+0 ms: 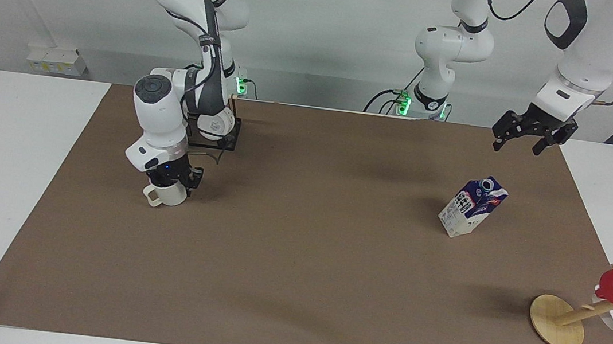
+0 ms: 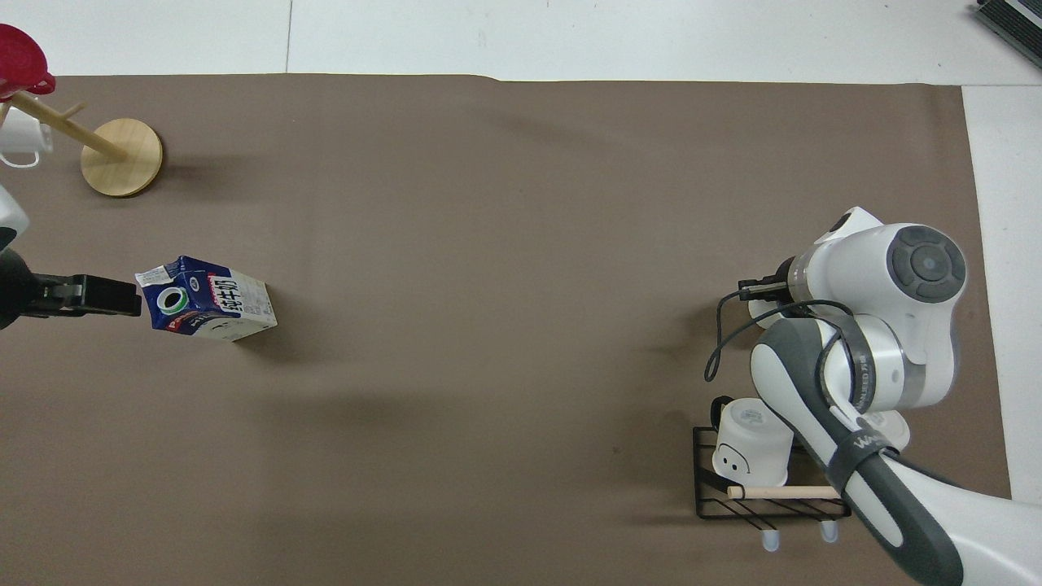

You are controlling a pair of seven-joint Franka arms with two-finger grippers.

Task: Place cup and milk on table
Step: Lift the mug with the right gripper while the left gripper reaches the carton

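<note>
Right gripper [image 1: 173, 179] is standing down on cup [image 1: 165, 194], fingers closing on rim; cup is resting on table [image 1: 6, 172] near right arm's edge. Left gripper [image 1: 529, 141] is hanging spread wide, empty, above milk [image 1: 473, 207]. Milk is standing on table, toward left arm's edge.

Cup [image 1: 168, 195] on table [image 1: 296, 263], right arm's end; milk [image 1: 472, 207] left arm's end.

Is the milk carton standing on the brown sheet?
Yes, the milk carton stands on the brown sheet, clear of both grippers.
</note>
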